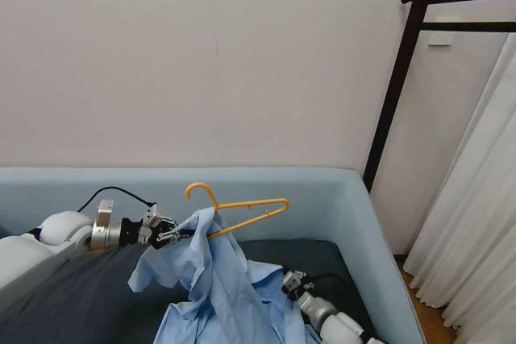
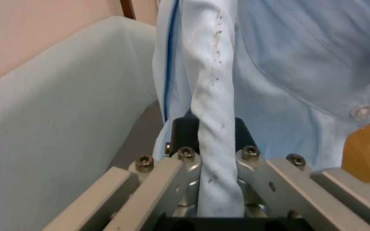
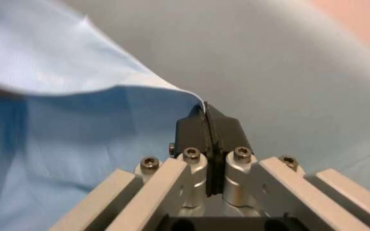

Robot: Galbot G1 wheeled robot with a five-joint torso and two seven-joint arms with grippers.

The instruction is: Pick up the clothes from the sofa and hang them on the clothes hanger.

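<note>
Over the dark grey seat cushion (image 1: 72, 296) of the pale blue upholstered sofa (image 1: 322, 191), the left claw (image 1: 165, 234) is reaching in from nine o'clock. It is gripping a rolled band of the light blue cotton shirt (image 1: 218, 288), jaws narrowed hard on the cloth. That high grip is lifting the garment's top clear of the seat. The orange plastic hanger (image 1: 242, 209) is riding there with its hook at twelve o'clock. One of its arms is tucked into the fabric and the other is jutting bare toward three o'clock. Down at five o'clock of the hanger, the right claw (image 1: 290, 282) is pinching the shirt's edge, closed thin, likely to keep the cloth spread rather than bunched. The dark wooden clothes stand (image 1: 395, 86) is waiting at two o'clock, well apart, so hanging is not yet done.
</note>
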